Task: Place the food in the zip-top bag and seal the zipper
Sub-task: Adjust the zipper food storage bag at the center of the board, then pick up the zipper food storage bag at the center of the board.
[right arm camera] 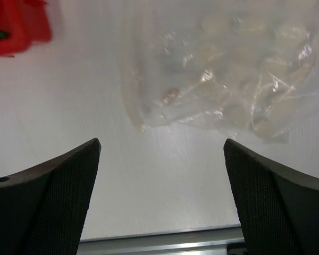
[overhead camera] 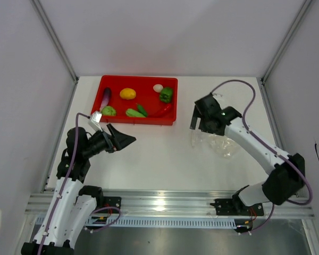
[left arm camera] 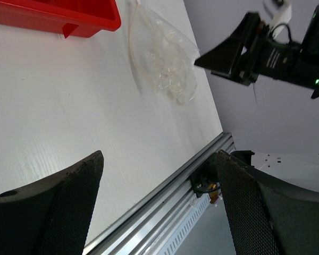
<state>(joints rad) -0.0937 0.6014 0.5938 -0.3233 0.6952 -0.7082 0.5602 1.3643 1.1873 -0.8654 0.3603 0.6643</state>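
Note:
The food lies in a red tray (overhead camera: 138, 79): a purple eggplant (overhead camera: 106, 96), a yellow lemon (overhead camera: 127, 93), a white ball (overhead camera: 158, 87), a green bell pepper (overhead camera: 166, 94), a red chili (overhead camera: 163, 110) and green vegetables (overhead camera: 109, 110). The clear zip-top bag (overhead camera: 215, 142) lies crumpled and flat on the white table, right of the tray. I cannot make out its zipper. My right gripper (overhead camera: 199, 126) hovers open over the bag's left end (right arm camera: 223, 69), holding nothing. My left gripper (overhead camera: 125, 141) is open and empty, pointing right across the table toward the bag (left arm camera: 162, 58).
The tray (left arm camera: 53, 21) sits at the back of the table, its corner showing in the right wrist view (right arm camera: 21, 32). An aluminium rail (overhead camera: 165, 202) runs along the near edge. White walls and frame posts enclose the table.

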